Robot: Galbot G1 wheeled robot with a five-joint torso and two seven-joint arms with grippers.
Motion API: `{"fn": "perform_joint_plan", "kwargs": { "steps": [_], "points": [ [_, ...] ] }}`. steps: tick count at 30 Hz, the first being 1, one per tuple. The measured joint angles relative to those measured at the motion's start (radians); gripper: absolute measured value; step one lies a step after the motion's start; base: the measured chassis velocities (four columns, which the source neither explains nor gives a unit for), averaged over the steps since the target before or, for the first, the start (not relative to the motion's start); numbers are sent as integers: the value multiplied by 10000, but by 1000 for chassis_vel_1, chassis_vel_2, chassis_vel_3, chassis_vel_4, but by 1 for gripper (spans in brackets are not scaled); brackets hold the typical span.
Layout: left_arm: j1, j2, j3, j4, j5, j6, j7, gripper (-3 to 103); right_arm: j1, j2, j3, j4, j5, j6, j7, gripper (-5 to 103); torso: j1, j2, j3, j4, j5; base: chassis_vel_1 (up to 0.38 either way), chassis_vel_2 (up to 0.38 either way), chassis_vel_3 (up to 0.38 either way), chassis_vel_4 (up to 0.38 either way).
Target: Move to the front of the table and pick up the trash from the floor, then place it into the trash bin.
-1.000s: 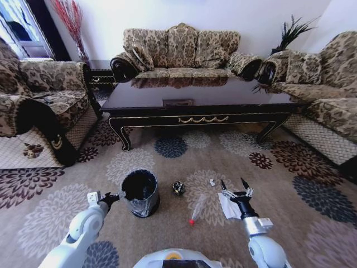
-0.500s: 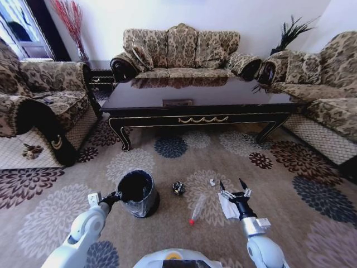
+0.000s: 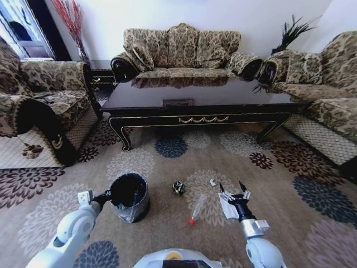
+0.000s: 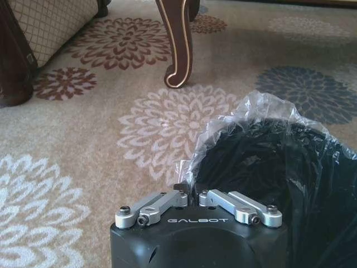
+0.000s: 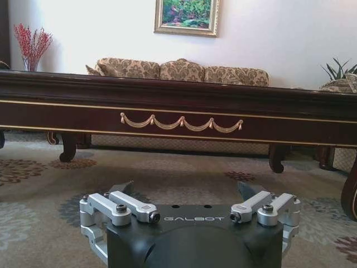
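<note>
The left end effector (image 3: 106, 196) is gripping the rim of the trash bin (image 3: 129, 196) through its shiny clear bag liner, and over the last second it is dragging the bin toward the robot's left and a little nearer, tipping it as it goes. The bin is now leaning, its mouth turning toward the arm; in the left wrist view the fingers are pinched together on the crinkled bag edge (image 4: 223, 120). I judge this as repositioning the bin, not yet collecting anything.

The right end effector (image 3: 234, 194) is hovering with its fingers spread wide over the crumpled white paper (image 3: 227, 207), barely shifting, and holding nothing.

The trash is all lying on the floor (image 3: 167, 223), the patterned carpet, in front of the glossy dark table (image 3: 201, 95). The clear plastic bottle (image 3: 196, 208) with its red cap is at about 12 o'clock from the robot's base. The small dark crumpled ball (image 3: 178, 187) is beyond it, at 3 o'clock from the bin. A tiny white scrap (image 3: 212, 182) is sitting at roughly 10 o'clock from the right end effector. Nothing is in the bin as far as can be told.
</note>
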Motion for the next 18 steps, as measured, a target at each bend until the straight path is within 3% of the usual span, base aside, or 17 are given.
{"fn": "perform_joint_plan", "kwargs": {
  "steps": [9,18],
  "points": [
    [-109,214,-105,-197,-127,5,-89,3,230,-90,13,-390,-100,-665,628,100,0,0,0,0,1,0,0,0,0],
    [-140,130,-326,-574,-579,-83,-109,3,750,-259,1,-1168,179,-2061,1447,100,0,0,-1,1,0,0,0,0,0]
  ]
}}
